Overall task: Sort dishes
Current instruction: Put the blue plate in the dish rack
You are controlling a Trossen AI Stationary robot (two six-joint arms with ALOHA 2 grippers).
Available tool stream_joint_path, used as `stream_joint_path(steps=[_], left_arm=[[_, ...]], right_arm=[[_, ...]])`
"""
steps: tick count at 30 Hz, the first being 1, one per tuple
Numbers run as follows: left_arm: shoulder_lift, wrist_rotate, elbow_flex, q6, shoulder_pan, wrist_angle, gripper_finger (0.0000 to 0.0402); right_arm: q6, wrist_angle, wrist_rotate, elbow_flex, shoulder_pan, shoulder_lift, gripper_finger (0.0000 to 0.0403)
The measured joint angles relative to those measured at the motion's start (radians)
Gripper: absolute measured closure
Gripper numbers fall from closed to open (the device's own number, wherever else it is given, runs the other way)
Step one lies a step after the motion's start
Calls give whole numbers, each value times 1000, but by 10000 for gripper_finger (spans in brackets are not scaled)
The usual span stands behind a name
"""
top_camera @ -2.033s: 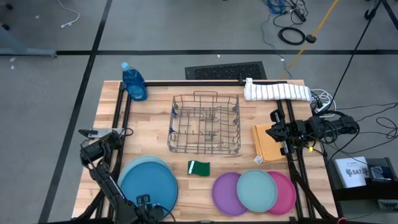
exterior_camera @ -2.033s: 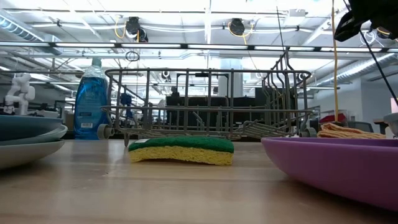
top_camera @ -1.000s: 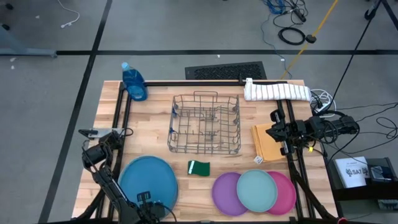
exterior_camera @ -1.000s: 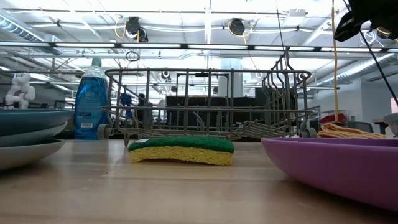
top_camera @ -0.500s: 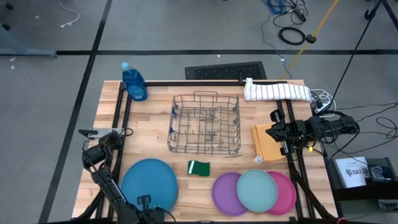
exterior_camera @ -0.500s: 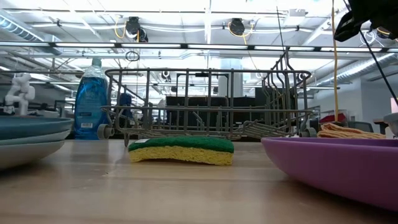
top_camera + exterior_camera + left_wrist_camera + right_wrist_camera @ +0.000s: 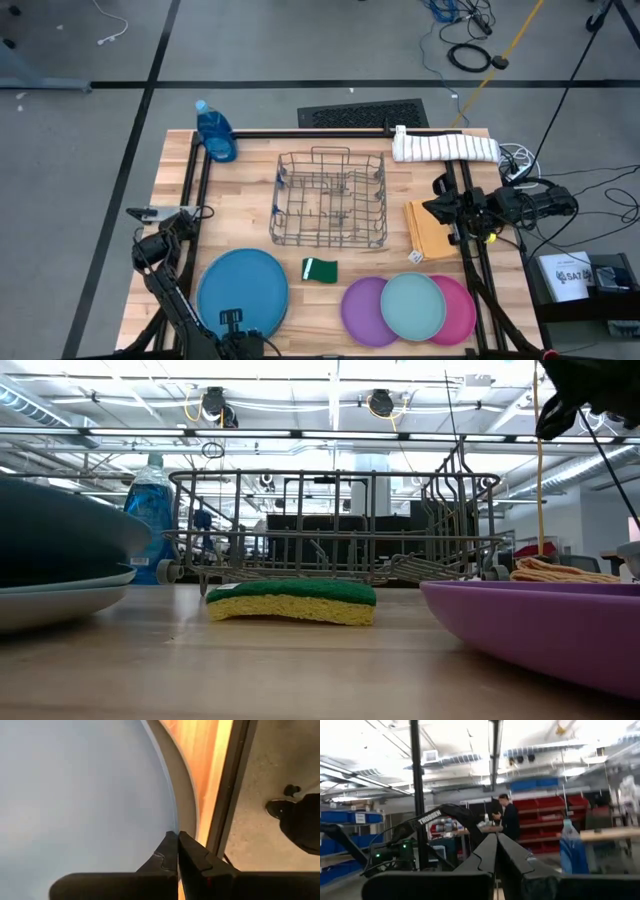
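Note:
The large deep-blue plate (image 7: 242,288) lies on the pale-blue plate (image 7: 50,603) at the near left and is tilted. My left gripper (image 7: 232,318) is at its near rim, shut on it. The purple plate (image 7: 366,310), teal plate (image 7: 412,305) and pink plate (image 7: 464,312) overlap at the near right, the teal one on top. My right gripper (image 7: 438,210) hovers shut and empty over a yellow cloth (image 7: 424,232) at the right. My left gripper pinches the deep-blue plate's near rim (image 7: 172,827) between its two fingers, only at the edge. It comes from the table's left side. The plate is tilted with its held side raised, above the pale-blue plate's rim (image 7: 189,805).
A grey wire rack (image 7: 330,198) stands mid-table with a green sponge (image 7: 320,269) in front of it. A blue soap bottle (image 7: 215,132) is at the far left and a striped towel (image 7: 445,147) at the far right. A person stands in the room beyond.
The deep-blue plate has tipped. Its near side has risen off the pale-blue plate, which stays flat on the table. From above, the plate has shifted slightly toward the far right.

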Motion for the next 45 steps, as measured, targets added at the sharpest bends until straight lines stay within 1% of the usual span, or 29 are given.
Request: stream_joint_path(steps=[5,10,13,15,19,23,27,30,35,38,40,45], left_arm=[[0,-2,0,0,0,0,402],[-4,-6,0,-1,1,-4,402],[-4,-7,0,-1,1,-10,402],[-4,-6,0,-1,3,-11,402],[-9,-7,0,2,8,-17,402],[-31,-39,0,0,8,-17,402],[-67,-79,0,-1,9,-21,402],[-89,-104,0,-2,12,-23,402],[-110,-112,0,-2,14,-25,402],[-117,-112,0,-2,13,-26,402],[-121,-121,0,-2,13,-25,402],[-121,-126,0,-1,13,-25,401]], right_arm=[[74,-5,-14,0,1,29,396],[80,-11,-14,10,1,120,396],[77,-10,-14,66,1,202,390],[71,-10,-25,125,1,269,375],[55,-85,-38,279,1,446,332],[31,-181,-39,426,7,676,286],[-40,-188,-48,557,36,919,243],[-76,-199,-85,668,59,1080,211],[-179,-290,-93,867,119,1304,164],[-244,-363,-82,985,149,1418,143],[-295,-384,-57,1046,168,1490,134],[-418,-434,-32,1176,196,1651,130]])
